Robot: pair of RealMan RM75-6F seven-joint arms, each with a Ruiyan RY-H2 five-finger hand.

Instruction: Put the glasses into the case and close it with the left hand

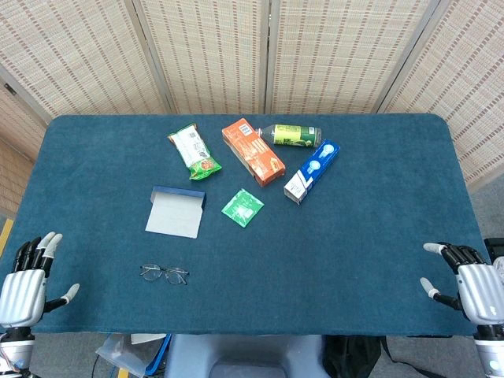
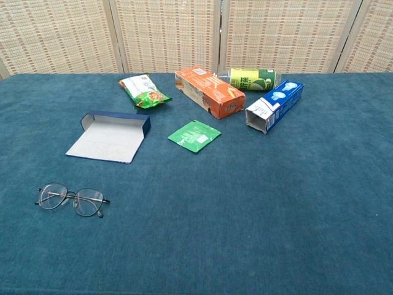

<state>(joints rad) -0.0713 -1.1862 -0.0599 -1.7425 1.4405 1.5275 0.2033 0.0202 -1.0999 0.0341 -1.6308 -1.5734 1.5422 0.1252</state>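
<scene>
Thin wire-framed glasses [image 1: 164, 273] [image 2: 72, 199] lie folded on the blue cloth near the front left. Behind them the dark blue case [image 1: 176, 209] [image 2: 110, 136] lies open, its grey lid flap spread toward me. My left hand [image 1: 27, 288] hovers at the table's front left corner, fingers spread, holding nothing, well left of the glasses. At the front right corner my right hand [image 1: 470, 285] is likewise spread and holds nothing. Neither hand shows in the chest view.
Farther back lie a green snack bag [image 1: 194, 151], an orange box [image 1: 253, 151], a green bottle on its side [image 1: 293, 135], a blue-and-white box [image 1: 311, 171] and a small green sachet [image 1: 242, 207]. Woven screens [image 1: 260, 47] stand behind the table.
</scene>
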